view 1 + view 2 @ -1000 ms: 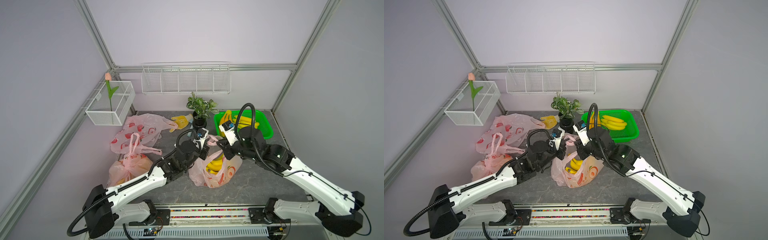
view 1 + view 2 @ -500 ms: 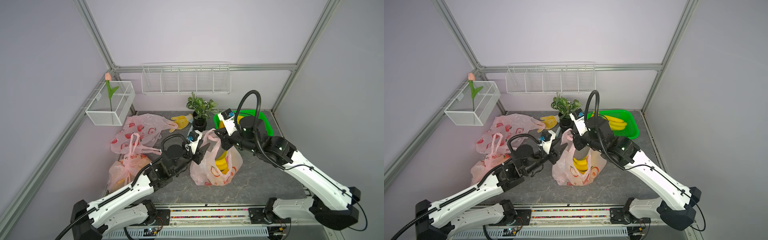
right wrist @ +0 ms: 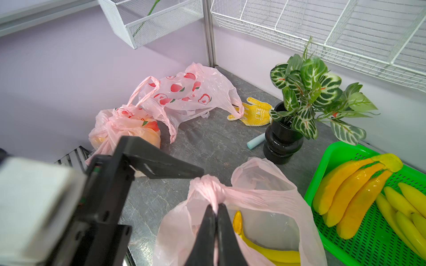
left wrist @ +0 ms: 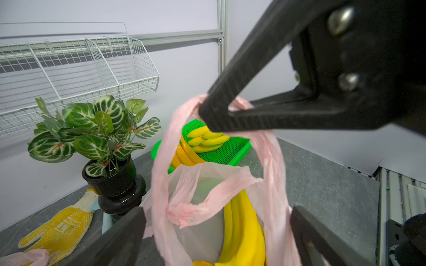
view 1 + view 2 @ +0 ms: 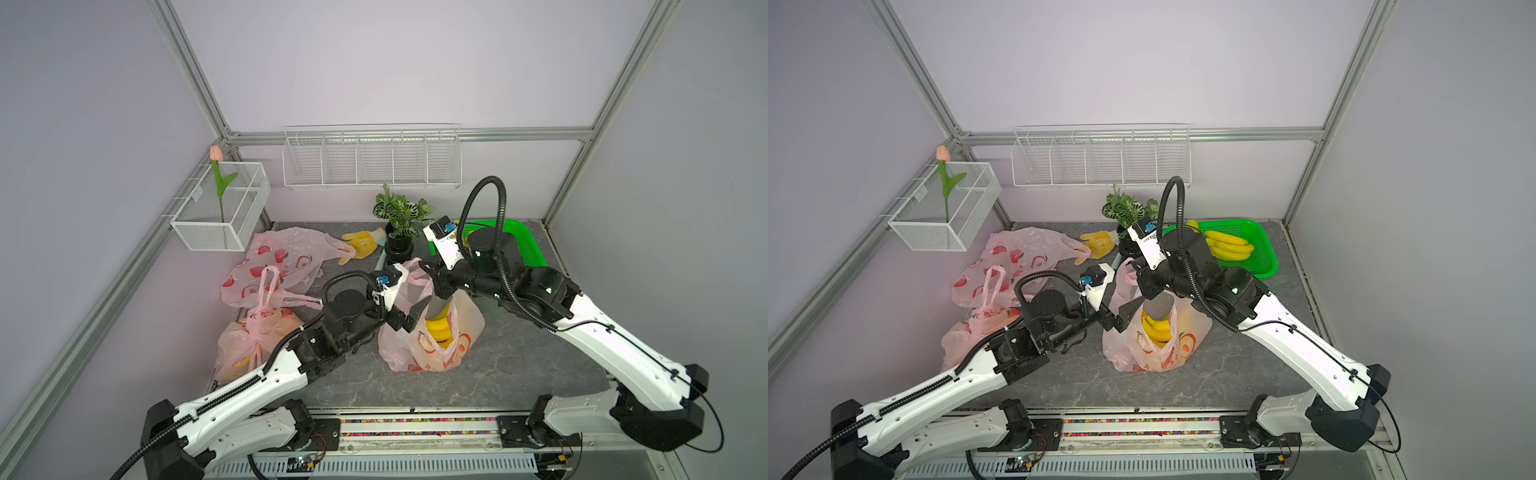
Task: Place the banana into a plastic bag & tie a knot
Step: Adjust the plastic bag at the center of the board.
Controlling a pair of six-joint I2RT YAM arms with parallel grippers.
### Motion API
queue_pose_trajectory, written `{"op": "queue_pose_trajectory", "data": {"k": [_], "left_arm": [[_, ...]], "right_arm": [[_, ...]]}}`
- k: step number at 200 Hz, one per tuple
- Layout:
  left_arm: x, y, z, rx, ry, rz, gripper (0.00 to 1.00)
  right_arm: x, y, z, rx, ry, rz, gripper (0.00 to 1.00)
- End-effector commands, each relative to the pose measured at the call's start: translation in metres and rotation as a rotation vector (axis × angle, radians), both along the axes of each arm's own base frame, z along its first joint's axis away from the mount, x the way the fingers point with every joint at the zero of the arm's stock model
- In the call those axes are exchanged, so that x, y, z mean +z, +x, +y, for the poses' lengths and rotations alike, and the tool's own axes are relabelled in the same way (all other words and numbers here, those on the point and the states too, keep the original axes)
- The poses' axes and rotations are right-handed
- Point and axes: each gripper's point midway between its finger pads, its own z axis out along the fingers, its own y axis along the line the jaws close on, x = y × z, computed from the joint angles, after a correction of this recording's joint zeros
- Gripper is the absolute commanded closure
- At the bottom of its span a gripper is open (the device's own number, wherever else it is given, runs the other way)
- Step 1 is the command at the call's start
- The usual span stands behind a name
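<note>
Bag (image 5: 432,353) looks limp, slippery; right pincer (image 3: 215,205) clamps its twisted handle (image 3: 207,186), left pincer (image 4: 217,209) gapes wide; take the loose handle (image 4: 205,201).

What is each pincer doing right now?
Left pincer: open, holding nothing.
Right pincer: closed on the bag handle.

Walls (image 5: 374,62) are a flat pale lilac all round, boxed in by silver metal posts (image 5: 188,70) at the corners. A long white wire rack (image 5: 372,160) hangs on the back wall, and a smaller wire basket (image 5: 220,210) on the side wall has a pink tulip (image 5: 215,153) in it. The bench (image 5: 519,365) is dark grey, marble-look. Lighting's soft and even.
</note>
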Motion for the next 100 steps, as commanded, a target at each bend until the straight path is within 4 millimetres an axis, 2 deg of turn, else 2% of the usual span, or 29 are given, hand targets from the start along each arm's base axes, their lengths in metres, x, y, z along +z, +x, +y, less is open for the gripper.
{"op": "queue_pose_trajectory", "data": {"k": [1,21,46,79,100], "left_arm": [[0.003,0.015,0.002,0.068,0.032,-0.027,0.00],[0.005,0.024,0.006,0.126,0.027,-0.028,0.00],[0.014,0.020,0.001,0.092,-0.008,-0.057,0.00],[0.023,0.014,-0.003,0.050,-0.059,-0.086,0.08],[0.023,0.012,-0.006,0.028,-0.060,-0.092,0.17]], "right_arm": [[0.012,-0.011,0.007,0.060,0.019,-0.018,0.93],[0.011,-0.018,0.010,0.084,0.012,-0.018,0.93],[0.005,-0.021,0.011,0.100,0.001,-0.002,0.93],[-0.004,-0.024,0.008,0.098,-0.005,0.017,0.93],[-0.002,-0.027,0.005,0.101,0.011,0.017,0.93]]}}
